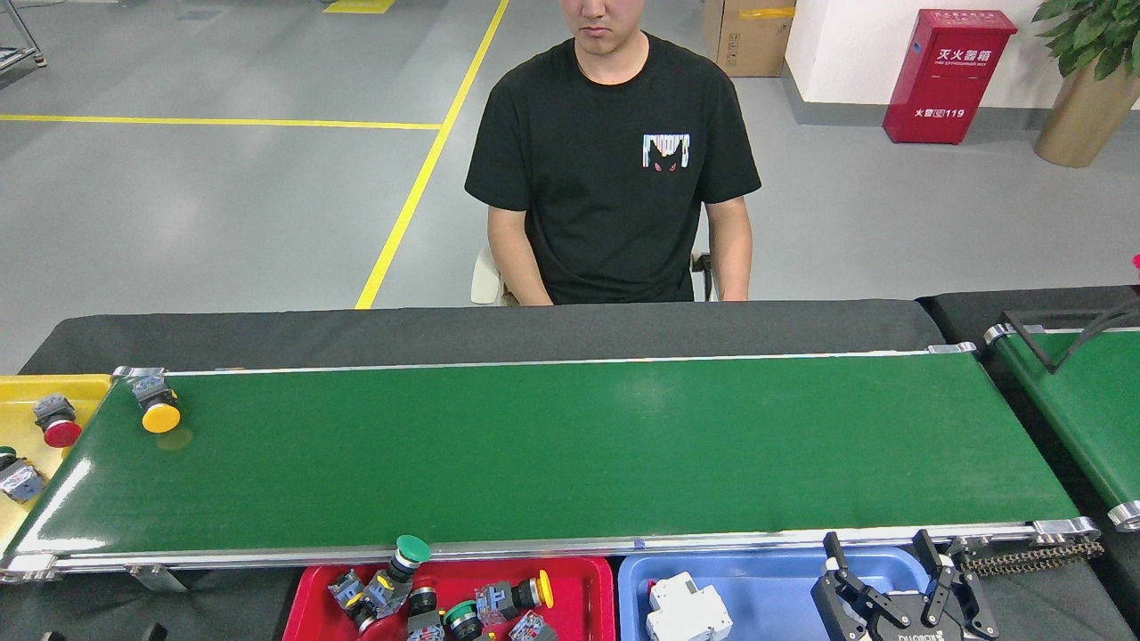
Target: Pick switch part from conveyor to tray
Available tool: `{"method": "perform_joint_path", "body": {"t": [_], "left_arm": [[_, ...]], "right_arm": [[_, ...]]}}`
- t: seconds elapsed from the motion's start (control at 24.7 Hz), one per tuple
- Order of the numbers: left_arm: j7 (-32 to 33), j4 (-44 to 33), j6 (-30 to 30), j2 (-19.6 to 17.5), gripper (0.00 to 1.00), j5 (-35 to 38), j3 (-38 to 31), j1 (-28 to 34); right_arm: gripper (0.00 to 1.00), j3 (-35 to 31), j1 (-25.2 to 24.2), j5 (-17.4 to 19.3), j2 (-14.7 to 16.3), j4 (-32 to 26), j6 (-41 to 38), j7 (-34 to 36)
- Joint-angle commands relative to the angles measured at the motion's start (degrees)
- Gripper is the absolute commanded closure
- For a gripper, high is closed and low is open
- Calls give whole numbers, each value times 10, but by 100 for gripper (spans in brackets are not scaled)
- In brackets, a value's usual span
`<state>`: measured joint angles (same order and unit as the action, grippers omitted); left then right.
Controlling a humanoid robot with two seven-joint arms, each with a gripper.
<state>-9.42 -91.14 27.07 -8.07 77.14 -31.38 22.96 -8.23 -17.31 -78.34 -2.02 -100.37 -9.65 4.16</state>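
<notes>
A switch part with a yellow cap (157,407) lies on the conveyor (570,445) at its far left end, close to the back rail. Below the belt's near rail, a red tray (583,596) holds several switch parts with green, yellow and red caps. My right gripper (880,545) stands open over the blue tray (784,588) at the bottom right, nothing between its fingers, far from the yellow-capped part. My left gripper is out of view.
A yellow tray (49,387) past the belt's left end holds a red-capped switch (57,421). A white breaker (686,610) lies in the blue tray. A person (614,160) sits behind the belt. A second green belt (1082,401) runs at the right.
</notes>
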Motion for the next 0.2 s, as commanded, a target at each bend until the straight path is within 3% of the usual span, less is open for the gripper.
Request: {"method": "perform_joint_path", "body": {"t": [0.0, 0.16], "left_arm": [[-2, -7, -2, -11, 0, -1, -5, -3], [-2, -6, 0, -14, 0, -3, -16, -3]], "right_arm": [[2, -1, 0, 1, -2, -10, 2, 1], [2, -1, -3, 1, -2, -10, 3, 1]]}}
